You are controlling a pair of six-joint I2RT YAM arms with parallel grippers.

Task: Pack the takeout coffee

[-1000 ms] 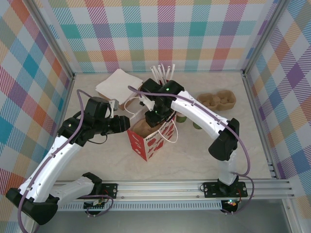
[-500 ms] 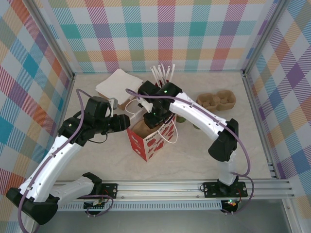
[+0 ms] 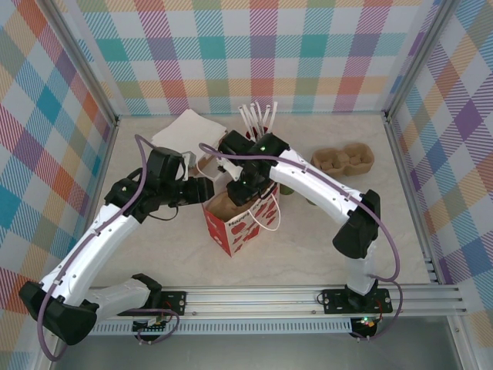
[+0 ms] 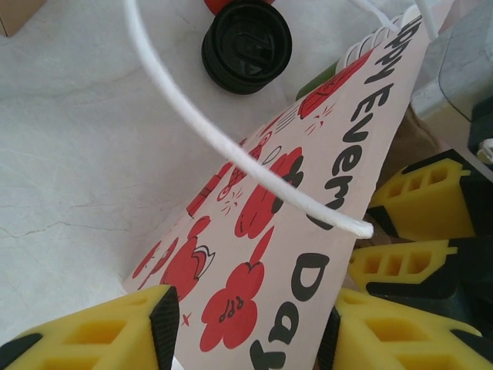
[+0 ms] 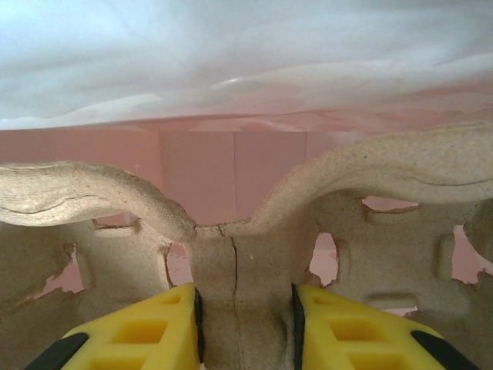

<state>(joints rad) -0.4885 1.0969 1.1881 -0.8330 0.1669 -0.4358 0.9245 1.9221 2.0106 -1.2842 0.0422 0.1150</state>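
A red-and-white paper bag stands open mid-table. My right gripper hangs over its mouth, shut on the middle post of a brown cardboard cup carrier, with the bag's pink inside behind it. My left gripper is at the bag's upper left edge. Its yellow fingers stand apart, with the printed bag wall across the gap. Two small green takeout coffee cups stand to the right of the bag, partly hidden by the right arm. One dark-lidded cup is in the left wrist view.
A second cardboard carrier lies at the back right. White napkins lie at the back left, beside a red cup with white sticks. The bag's white cord handle loops in front of the left wrist camera.
The left arm has swung right and up, closer to the bag's edge, and its jaws have widened a little. The right gripper with the carrier has stayed almost still over the bag.
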